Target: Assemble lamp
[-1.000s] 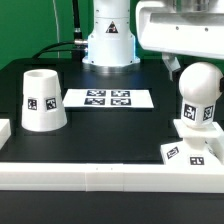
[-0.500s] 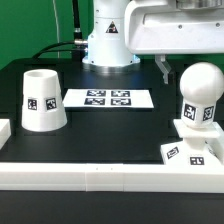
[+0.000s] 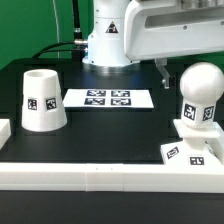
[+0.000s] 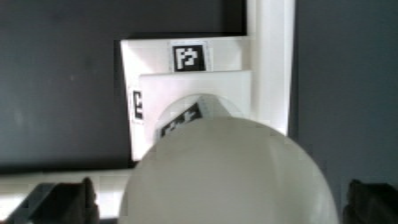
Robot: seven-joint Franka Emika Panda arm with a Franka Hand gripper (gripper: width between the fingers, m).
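The lamp is seen in parts on the black worktop. The bulb is stood upright on the base at the exterior view's right, and the shade is set well apart at the exterior view's left, wide end down. Between them, further back, the marker board is laid flat. The base is placed just beside the white rail that runs along the near edge. The hand is held at the bulb's head; in the exterior view only one dark finger can be made out, near the head on the exterior view's left of it. In the wrist view the round head is framed between the two fingers, which are spread wide, with a narrow gap seen on either side. The hand is thus open and nothing is gripped. Beyond the head, the base's tag is shown beside a white rail.
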